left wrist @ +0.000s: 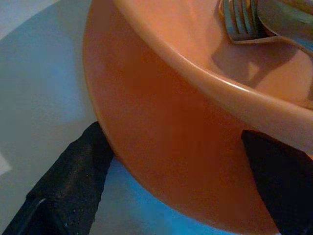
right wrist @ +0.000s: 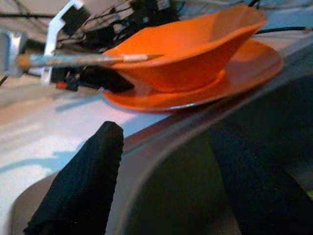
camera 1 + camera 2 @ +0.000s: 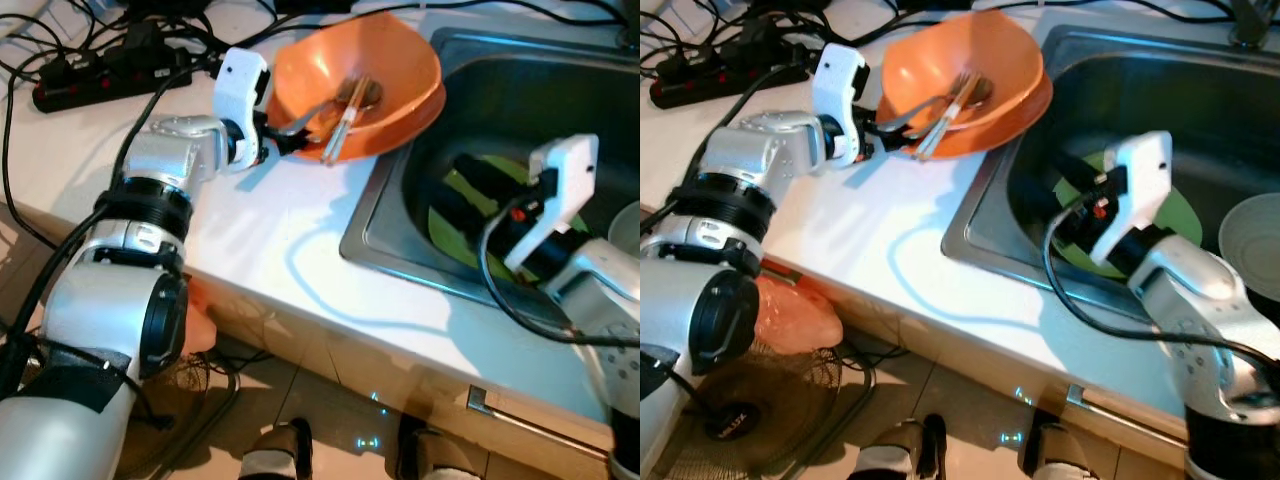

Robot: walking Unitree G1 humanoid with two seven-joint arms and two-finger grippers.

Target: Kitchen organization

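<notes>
Clearly the step in hand is a grasp on the orange plate under the bowl, and it wants care. The left gripper (image 3: pixel 285 140) sits at the bowl's near side, its two black fingers (image 1: pixel 68 181) spread apart with the plate's edge between them, not yet pinching. A clean hold probably means closing on the plate's rim squarely, since the smooth, curved plastic could slip or tip under a skewed squeeze. Any lift should stay level, because loose cutlery lies inside the bowl and would slide out.

The bowl stands on a matching orange plate (image 2: pixel 244 78) on the white counter (image 3: pixel 270 250), right beside the steel sink (image 3: pixel 390 240), with the plate's edge reaching over the sink's rim. It is wide, shallow and glossy. Inside lie a metal fork (image 1: pixel 242 22) and what look like wooden chopsticks (image 3: pixel 345 115), though the head views are too soft to be sure.

The right gripper (image 3: pixel 470 195) hangs low inside the sink, above a green plate (image 3: pixel 1180 215), its fingers apart and holding nothing. A pale bowl (image 3: pixel 1250 245) sits at the sink's right side, toward the front. Black power strips (image 3: pixel 110 75) and cables crowd the back of the counter.
</notes>
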